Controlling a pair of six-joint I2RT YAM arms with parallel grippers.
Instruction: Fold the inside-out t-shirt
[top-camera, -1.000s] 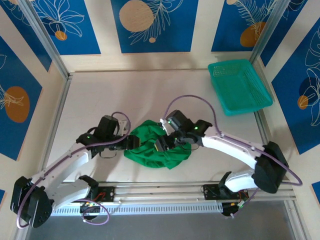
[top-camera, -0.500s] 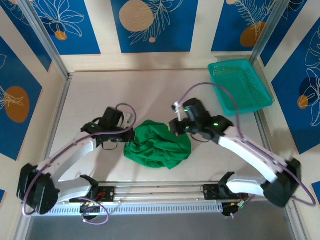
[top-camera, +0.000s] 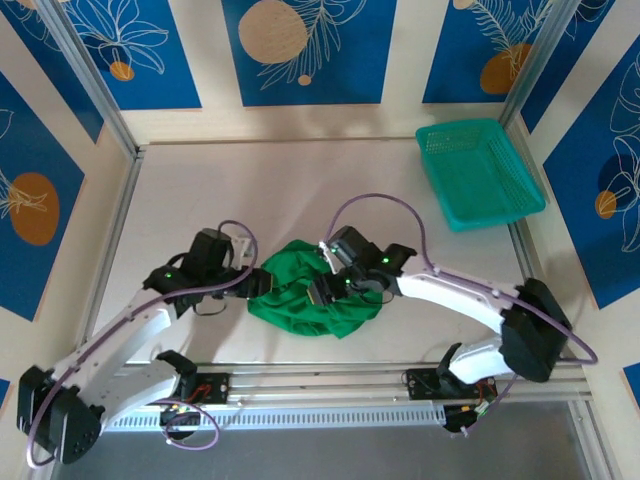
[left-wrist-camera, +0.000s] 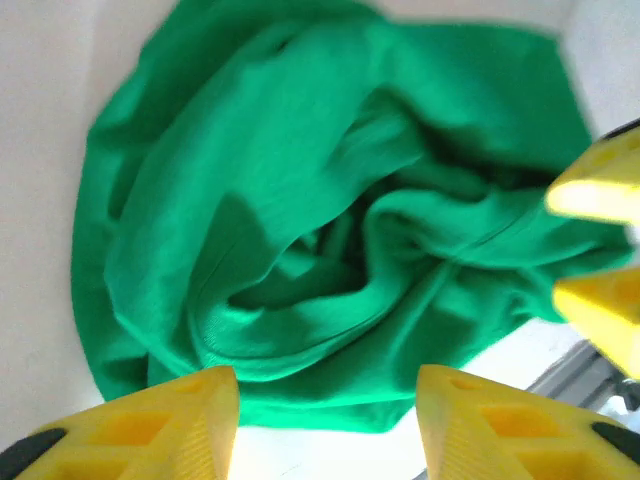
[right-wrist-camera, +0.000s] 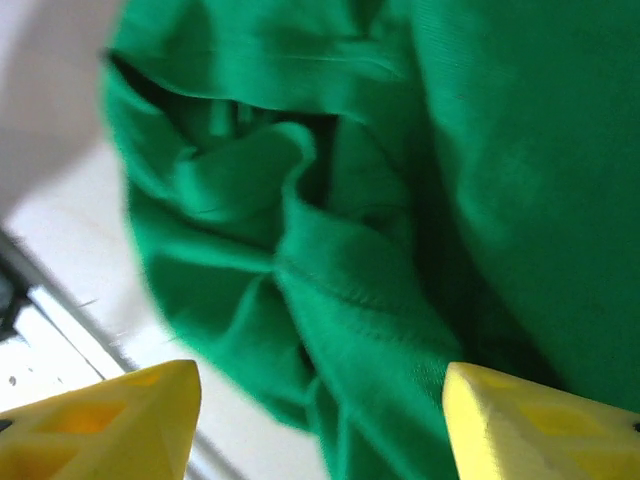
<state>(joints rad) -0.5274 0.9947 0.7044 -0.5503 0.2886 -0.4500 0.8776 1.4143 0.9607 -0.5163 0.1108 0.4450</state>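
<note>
From above: green t-shirt (top-camera: 315, 300) in a crumpled heap on the table (top-camera: 250, 190) near the front edge, teal basket (top-camera: 480, 170) well apart at back right. From the wrists: deep twisted folds, a stitched hem. Both arms bent inward, hovering above the heap from either side. Left gripper (left-wrist-camera: 325, 400) fingers apart, empty, at the cloth's edge; right gripper (right-wrist-camera: 320, 390) spread wide over the folds, gripping nothing.
</note>
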